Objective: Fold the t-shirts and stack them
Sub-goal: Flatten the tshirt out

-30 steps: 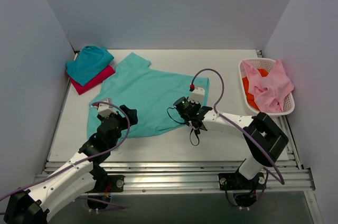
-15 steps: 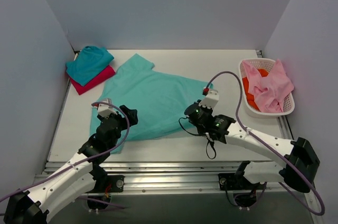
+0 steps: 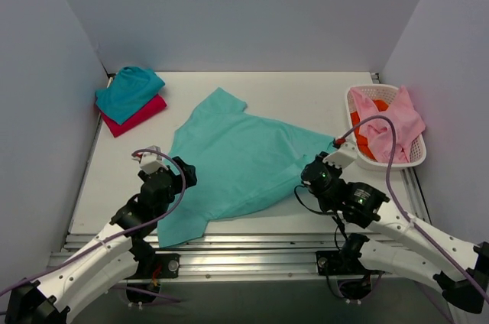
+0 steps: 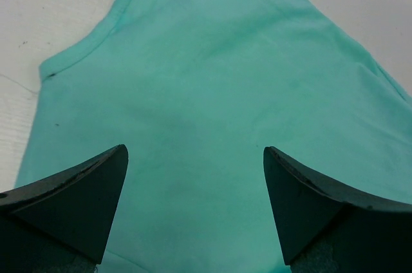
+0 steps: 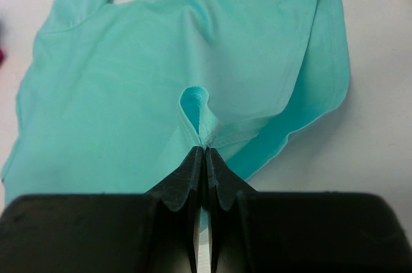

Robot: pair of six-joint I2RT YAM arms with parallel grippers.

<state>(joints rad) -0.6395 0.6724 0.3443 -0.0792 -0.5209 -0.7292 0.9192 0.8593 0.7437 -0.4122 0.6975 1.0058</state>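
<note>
Mint shirt (image 3: 244, 163) mid-frame, rumpled. Right gripper (image 5: 205, 149) clenched on a hem pinch; left gripper (image 4: 193, 152) released, above lower-left cloth. Best: drag low and slow, left pinning the opposite edge flat.

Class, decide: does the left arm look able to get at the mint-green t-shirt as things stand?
Probably yes. The left tool hangs open right above the mint-green t-shirt, with nothing between them; the right tool pinches its other side.
</note>
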